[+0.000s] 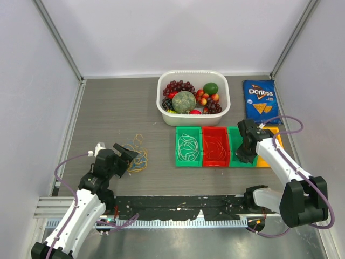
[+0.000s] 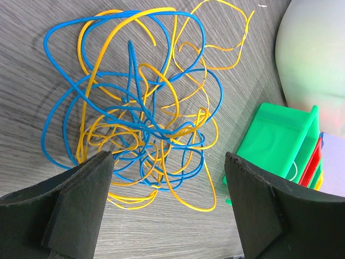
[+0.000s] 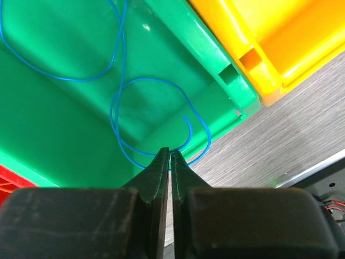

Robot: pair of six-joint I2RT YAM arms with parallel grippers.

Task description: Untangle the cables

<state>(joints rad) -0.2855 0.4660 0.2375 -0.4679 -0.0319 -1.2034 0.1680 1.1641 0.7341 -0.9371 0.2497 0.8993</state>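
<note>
A tangle of thin blue and yellow cables point(image 1: 138, 154) lies on the table at the left, and it fills the left wrist view point(image 2: 143, 116). My left gripper point(image 1: 125, 154) is open just above its near edge, with the fingers point(image 2: 81, 189) standing wide apart. My right gripper point(image 1: 246, 153) is shut on a thin blue cable point(image 3: 121, 86) at the near corner of the right green bin point(image 3: 54, 124). The cable loops down into that bin. White cables point(image 1: 188, 147) lie in the left green bin and orange cables point(image 1: 216, 149) in the red bin.
Four small bins stand in a row: green point(image 1: 178, 147), red point(image 1: 204, 156), green point(image 1: 233, 141), yellow point(image 1: 264, 161). Behind them is a white basin of fruit point(image 1: 223, 108) and a Doritos bag point(image 1: 260, 101). A black rail point(image 1: 178, 208) runs along the near edge.
</note>
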